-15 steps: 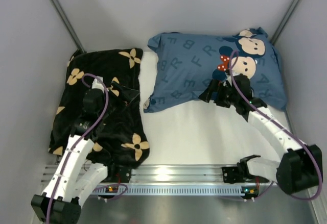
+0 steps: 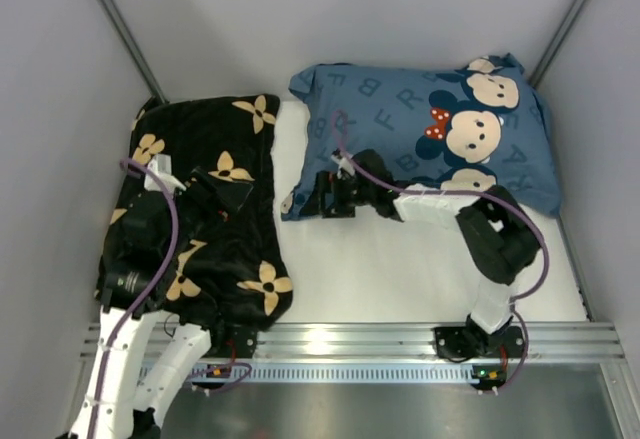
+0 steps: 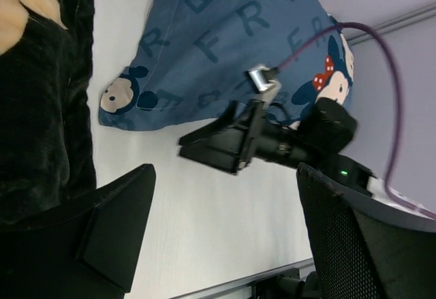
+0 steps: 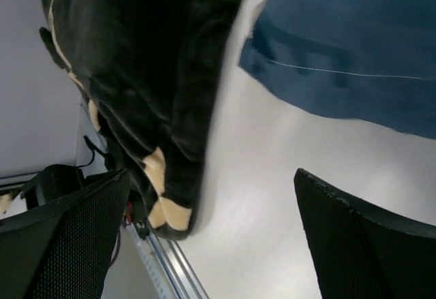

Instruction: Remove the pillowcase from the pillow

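Left end effector [image 2: 228,192]: wide open, nothing held. In the wrist view both fingers [image 3: 112,227] stand far apart w/ only tabletop [image 2: 400,259] btwn them. It hovers over the far-middle of the pillowcase [image 2: 235,244], pointing right; can't tell from above whether it touches the cloth. Right end effector [image 2: 322,195]: also fully open and empty, its fingers [image 4: 371,244] spread w/ bare surface btwn. It reaches left across the middle and sits just beside the near-left corner of the blue mouse-print pillow [image 2: 400,119]. The two end effectors face each other, near but apart. The pillowcase (black, tan flowers) lies on the left of the tabletop, long axis running near-to-far, near end bunched by the rail. It lies directly left of the right end effector, its right long edge close by w/ a strip of bare top btwn. The pillow itself isn't clearly visible, prob. inside. A pale strip at the far-right edge of the case may be it or just tabletop; can't tell, so the opening's side is unclear too. Left arm is nearer, already above the fabric. Judgement: the next move turns on the right end effector closing that short leftward gap to the right long edge, while the left stays open above the cloth.
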Robot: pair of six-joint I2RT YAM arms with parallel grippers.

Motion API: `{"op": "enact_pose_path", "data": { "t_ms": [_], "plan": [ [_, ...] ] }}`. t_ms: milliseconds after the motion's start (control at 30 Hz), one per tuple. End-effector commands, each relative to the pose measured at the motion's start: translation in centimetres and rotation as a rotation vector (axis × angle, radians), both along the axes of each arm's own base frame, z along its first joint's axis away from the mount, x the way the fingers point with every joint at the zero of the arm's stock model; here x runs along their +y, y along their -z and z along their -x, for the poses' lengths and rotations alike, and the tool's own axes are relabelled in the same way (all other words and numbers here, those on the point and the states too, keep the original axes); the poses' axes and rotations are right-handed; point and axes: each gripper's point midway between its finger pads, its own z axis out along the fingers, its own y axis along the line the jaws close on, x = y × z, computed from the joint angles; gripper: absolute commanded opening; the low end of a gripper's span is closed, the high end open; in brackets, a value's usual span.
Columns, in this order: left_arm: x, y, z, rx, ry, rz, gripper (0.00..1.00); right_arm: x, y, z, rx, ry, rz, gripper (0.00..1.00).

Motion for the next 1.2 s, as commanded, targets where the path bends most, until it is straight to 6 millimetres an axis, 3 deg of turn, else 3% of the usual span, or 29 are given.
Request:
{"op": "enact_pose_path", "data": {
  "t_ms": [0, 67, 167, 233, 400, 467, 533, 567, 600, 667, 733, 767, 800, 867, 900, 1000, 1067, 1100, 1167],
  "plan": [
    [0.2, -0.7, 2.9, -0.018, 0.031, 0.002, 0.88, 7.2, -2.3, 2.7, -0.032, -0.141, -0.191, 0.99],
    [0.1, -1.3, 4.3, -0.061, 0.044, 0.031, 0.88, 9.8, -1.9, 3.8, 0.021, -0.175, -0.277, 0.99],
    [-0.2, -2.5, 6.2, -0.117, 0.071, 0.086, 0.88, 11.6, -0.7, 4.9, 0.1, -0.18, -0.354, 0.99],
    [-0.3, -3.1, 7.0, -0.141, 0.073, 0.114, 0.88, 12.6, -1.1, 5.0, 0.087, -0.188, -0.403, 0.99],
    [-0.1, -5.5, 8.8, -0.212, 0.079, 0.163, 0.88, 14.5, 1.5, 5.1, 0.074, -0.143, -0.34, 1.0],
    [-0.1, -6.6, 9.1, -0.235, 0.084, 0.165, 0.88, 15.3, 3.8, 5.6, 0.096, -0.158, -0.287, 0.99],
    [-0.3, -6.9, 9.2, -0.24, 0.099, 0.159, 0.88, 16.7, 3.4, 5.1, 0.078, -0.171, -0.315, 1.0],
    [-0.3, -6.9, 9.3, -0.24, 0.102, 0.159, 0.88, 17.1, 4.8, 5.2, 0.101, -0.17, -0.299, 0.99],
    [-0.4, -6.8, 9.2, -0.233, 0.102, 0.169, 0.88, 18.0, 4.1, 4.7, 0.086, -0.177, -0.323, 0.98],
    [-0.5, -6.7, 9.2, -0.225, 0.101, 0.18, 0.88, 18.9, 4.5, 4.4, 0.085, -0.176, -0.342, 0.94],
    [-0.7, -7.0, 9.3, -0.228, 0.117, 0.177, 0.88, 20.2, 2.8, 3.7, 0.051, -0.185, -0.39, 0.91],
    [-0.9, -7.1, 9.2, -0.224, 0.13, 0.171, 0.88, 20.7, 3.2, 3.6, 0.055, -0.185, -0.396, 0.91],
    [-1.0, -7.4, 9.4, -0.228, 0.142, 0.17, 0.87, 21.8, 1.3, 3.2, 0.019, -0.199, -0.443, 0.9],
    [-1.1, -7.6, 9.8, -0.234, 0.153, 0.179, 0.87, 22.7, 0.7, 3.1, 0.019, -0.216, -0.487, 0.9],
    [-1.1, -7.7, 9.9, -0.234, 0.151, 0.186, 0.87, 23.2, -1.6, 3.1, -0.027, -0.231, -0.559, 0.9],
    [-1.1, -8.0, 10.1, -0.247, 0.155, 0.179, 0.87, 23.8, -4.4, 2.6, -0.07, -0.238, -0.657, 0.94],
    [-1.2, -8.4, 10.2, -0.251, 0.164, 0.183, 0.87, 25.0, -3.6, 2.7, -0.052, -0.264, -0.639, 0.94],
    [-1.2, -8.4, 10.2, -0.249, 0.163, 0.188, 0.87, 25.9, -5.5, 2.4, -0.071, -0.279, -0.665, 0.92],
    [-1.2, -8.2, 10.1, -0.24, 0.16, 0.193, 0.87, 26.9, -4.4, 2.5, -0.03, -0.283, -0.639, 0.9]
  ]
}}
